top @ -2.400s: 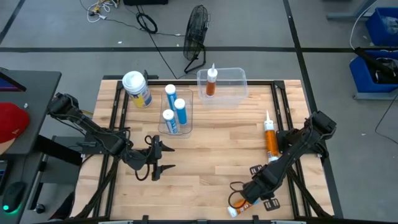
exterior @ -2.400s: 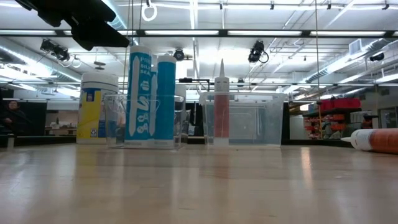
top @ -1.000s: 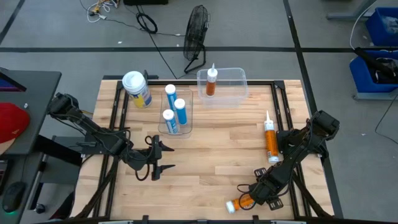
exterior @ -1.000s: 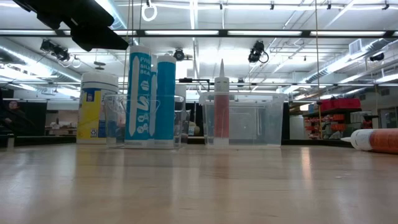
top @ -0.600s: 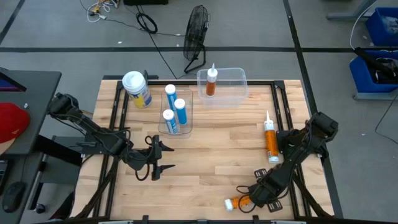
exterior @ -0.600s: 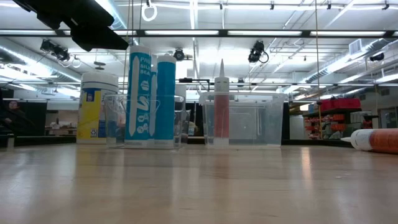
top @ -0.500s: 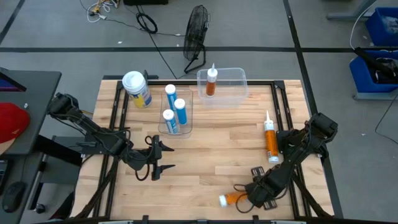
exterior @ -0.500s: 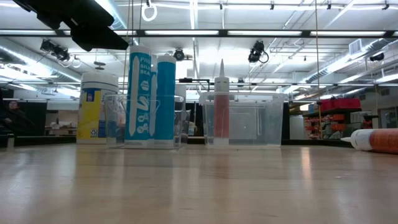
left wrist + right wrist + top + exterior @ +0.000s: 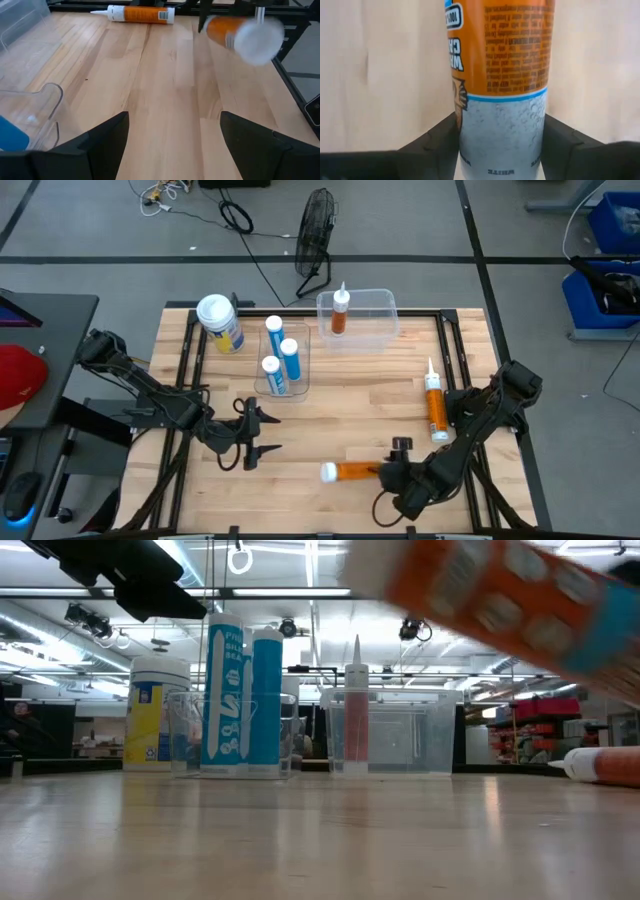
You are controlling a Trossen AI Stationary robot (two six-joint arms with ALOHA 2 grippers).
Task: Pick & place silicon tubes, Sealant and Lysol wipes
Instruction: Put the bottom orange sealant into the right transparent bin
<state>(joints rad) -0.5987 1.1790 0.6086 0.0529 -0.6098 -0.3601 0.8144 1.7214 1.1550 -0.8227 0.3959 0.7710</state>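
Right gripper [image 9: 392, 472] is clamped on an orange sealant tube [image 9: 352, 471], held horizontal above the near-centre of the table [image 9: 350, 420], white end pointing toward the left arm. Right wrist view shows both fingers pressed against the tube's body, one per side, so the grip is across the barrel; judged reason: a hold near the nozzle end keeps the tube level for transfer and allows tipping upright later.

Left gripper [image 9: 252, 436] hovers over the table's left-centre, fingers spread, holding nothing. Waiting arm.

Layout:
- Lysol wipes [image 9: 220, 323]: upright at far-left corner of table, beside the small clear bin [image 9: 301, 363]. Not in any bin.
- Small clear bin holds three blue tubes [image 9: 281, 356], upright; standing keeps them compact.
- Large clear bin [image 9: 380, 315] at far centre holds one sealant tube w/ nozzle [image 9: 341, 310], upright. Judged destination for the held tube, since like items are grouped per bin.
- Second orange tube [image 9: 435, 402] lies flat on the table's right side, nozzle toward the far edge, well apart from both grippers.

Changes vs. earlier frames:
- Approx. half a sec ago the tube lay near the front edge w/ the right gripper on it; it is now lifted and shifted toward the table centre.
- Low view: tube now sweeps across the upper right, absent before.
- Left arm, bins, wipes, flat tube: unchanged.

Remaining, as judged: held tube, flat tube, wipes.
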